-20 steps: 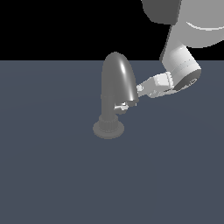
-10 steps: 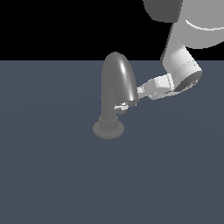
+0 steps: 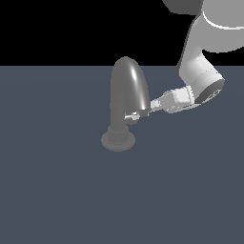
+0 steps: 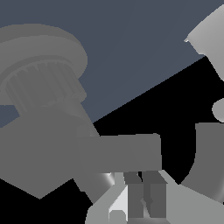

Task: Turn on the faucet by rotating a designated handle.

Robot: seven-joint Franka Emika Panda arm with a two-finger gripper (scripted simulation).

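Jaws look nearly together at the gripper (image 3: 143, 113), right against the tiny grey handle (image 3: 132, 115) on the column; whether they actually clamp it, I cannot tell — too small. Behind stands the faucet (image 3: 125, 95), dull grey, thick arched spout, ribbed round base on the slate-blue floor (image 3: 57, 190).

faucet (image 3: 125, 90) dull grey, ribbed base | handle (image 3: 134, 115) dull grey | floor (image 3: 57, 190) slate blue
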